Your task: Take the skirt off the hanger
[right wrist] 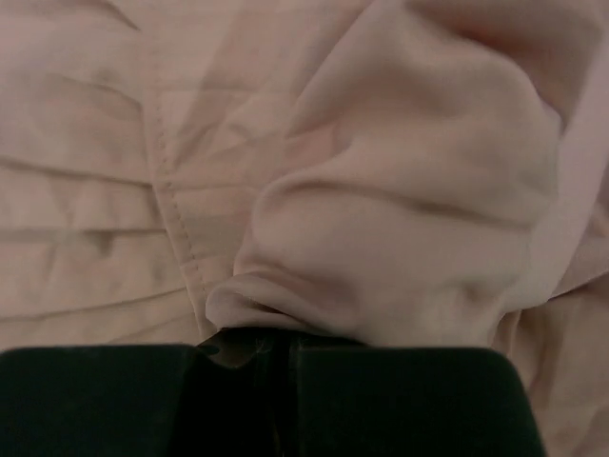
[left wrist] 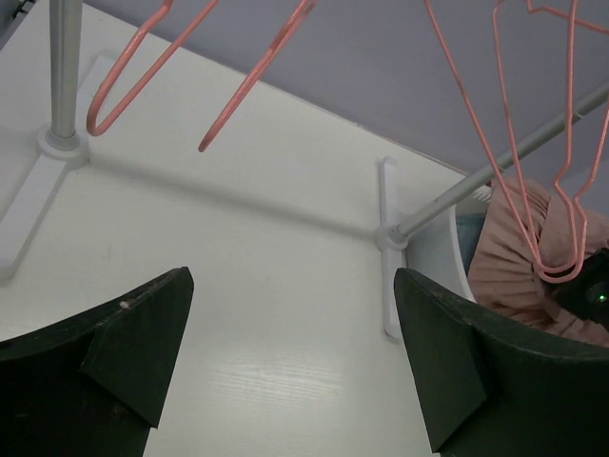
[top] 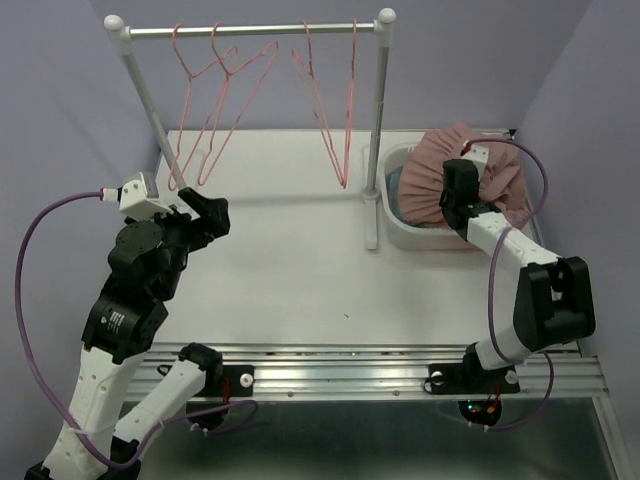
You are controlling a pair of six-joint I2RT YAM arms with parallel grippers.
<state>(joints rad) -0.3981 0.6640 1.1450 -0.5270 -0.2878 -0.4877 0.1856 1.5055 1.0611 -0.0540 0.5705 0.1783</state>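
Right pincer [right wrist: 276, 354] pinching skirt [right wrist: 381, 238] fold; tips hidden.

The left gripper [left wrist: 290, 286] stands wide apart, its black fingers [left wrist: 114, 367] framing the bare white table [left wrist: 276, 228]. Pink wire hangers [left wrist: 143, 67] dangle overhead, clear of the fingers. A grey rack post [left wrist: 64, 67] rises at the far left. At the right edge, the pink skirt [left wrist: 509, 271] lies bunched in a white bin [left wrist: 440, 249].

Rack [top: 250, 30] stands at far side of table [top: 300, 280], hangers [top: 215, 100] on its rail. Bin [top: 415, 237] just right of rack's right post, skirt [top: 430, 165] piled in it. Right gripper [right wrist: 276, 354] on skirt. Left gripper [left wrist: 290, 324] near rack's left post.
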